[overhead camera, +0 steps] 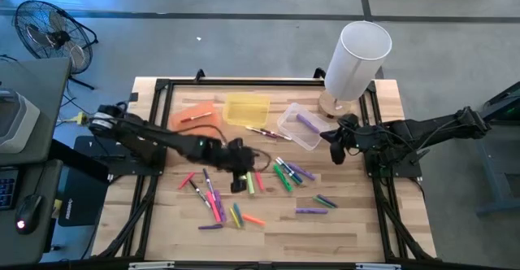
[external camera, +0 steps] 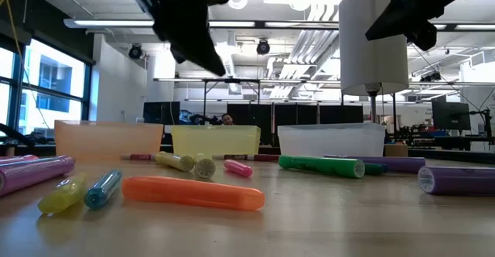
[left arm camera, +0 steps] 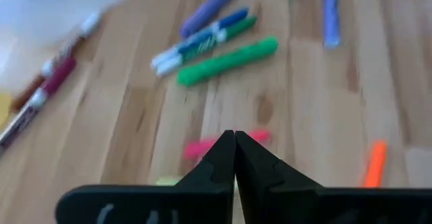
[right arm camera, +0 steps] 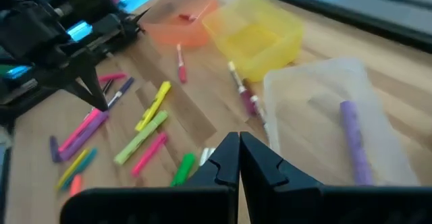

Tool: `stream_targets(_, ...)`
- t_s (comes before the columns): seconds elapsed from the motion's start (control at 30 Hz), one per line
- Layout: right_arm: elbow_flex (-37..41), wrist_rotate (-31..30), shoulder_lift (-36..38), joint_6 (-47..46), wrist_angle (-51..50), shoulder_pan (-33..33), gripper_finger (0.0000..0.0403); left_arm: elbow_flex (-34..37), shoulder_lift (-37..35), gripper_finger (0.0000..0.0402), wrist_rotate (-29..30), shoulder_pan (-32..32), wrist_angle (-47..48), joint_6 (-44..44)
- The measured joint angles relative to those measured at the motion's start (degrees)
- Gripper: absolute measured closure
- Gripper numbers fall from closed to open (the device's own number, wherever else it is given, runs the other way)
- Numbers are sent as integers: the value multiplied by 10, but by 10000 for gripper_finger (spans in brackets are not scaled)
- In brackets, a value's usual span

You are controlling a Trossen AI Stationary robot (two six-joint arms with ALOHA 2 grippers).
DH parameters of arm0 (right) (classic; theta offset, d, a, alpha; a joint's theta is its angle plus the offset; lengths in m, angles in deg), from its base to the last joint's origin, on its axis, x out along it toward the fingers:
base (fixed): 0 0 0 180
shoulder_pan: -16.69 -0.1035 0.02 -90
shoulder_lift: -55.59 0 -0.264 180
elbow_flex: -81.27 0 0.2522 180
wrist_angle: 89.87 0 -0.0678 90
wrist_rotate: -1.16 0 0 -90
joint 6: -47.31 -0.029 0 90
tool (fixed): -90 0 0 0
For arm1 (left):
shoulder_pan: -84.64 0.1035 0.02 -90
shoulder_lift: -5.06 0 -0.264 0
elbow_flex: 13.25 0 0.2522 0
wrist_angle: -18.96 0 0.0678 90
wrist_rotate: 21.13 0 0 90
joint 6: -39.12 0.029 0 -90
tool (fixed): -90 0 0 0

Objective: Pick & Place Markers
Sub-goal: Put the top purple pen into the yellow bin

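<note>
While the left gripper hangs above the desk in front of the yellow bin, its jaws are pressed together with nothing between them, a pink marker lying just beyond the tips, so this looks like a pick that has closed on air. The markers lie scattered on the desk in front of that yellow bin, a purple one already in the clear bin beside it. Next, I judge, the left jaws must reopen and drop astride a marker, while the right gripper moves to the markers in front of the clear bin and opens.
</note>
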Motion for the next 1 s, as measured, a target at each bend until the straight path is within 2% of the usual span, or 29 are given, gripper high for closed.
stream_targets(0.13, 0, 0, -1, 16, -13, -5, 403, 73, -16, 401, 8, -21, -101, -2)
stream_targets(0.23, 0, -13, -9, -4, -27, -8, 403, 121, -53, 401, -10, -30, -120, -6)
stream_targets(0.33, -6, 9, -41, -47, -29, -11, 403, 175, -102, 401, -30, -31, -125, -9)
stream_targets(0.5, -63, 66, -168, -92, -80, -36, 403, 256, -235, 401, -33, -29, -128, 7)
stream_targets(0.63, -153, 106, -287, -147, -206, -65, 403, 299, -342, 401, -30, -29, -110, 19)
stream_targets(0.73, -215, 174, -362, -172, -297, -89, 403, 318, -413, 401, -24, -29, -89, 19)
stream_targets(0.83, -248, 238, -416, -177, -341, -116, 403, 326, -458, 401, -15, -29, -57, 19)
stream_targets(1.0, -253, 266, -465, -203, -339, -159, 402, 327, -490, 401, -5, -29, -30, 19)
